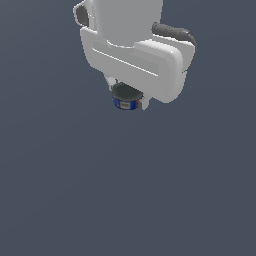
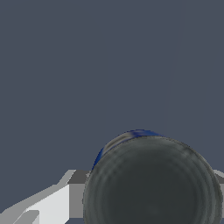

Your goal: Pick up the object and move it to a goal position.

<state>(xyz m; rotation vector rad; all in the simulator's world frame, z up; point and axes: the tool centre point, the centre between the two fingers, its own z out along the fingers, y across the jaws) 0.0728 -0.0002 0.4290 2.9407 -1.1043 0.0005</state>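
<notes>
The object, a small short round can with a dark grey top and a blue side band, sits under the white hand of the arm in the exterior view. My gripper straddles it, with one white finger on each side. In the wrist view the can's dark top fills the space between the fingers, and the pads touch its sides. The gripper is shut on the can. I cannot tell whether the can rests on the floor or hangs above it.
A plain dark grey-blue surface spreads all around in both views. The arm's white hand and wrist cover the upper middle of the exterior view. No other object shows.
</notes>
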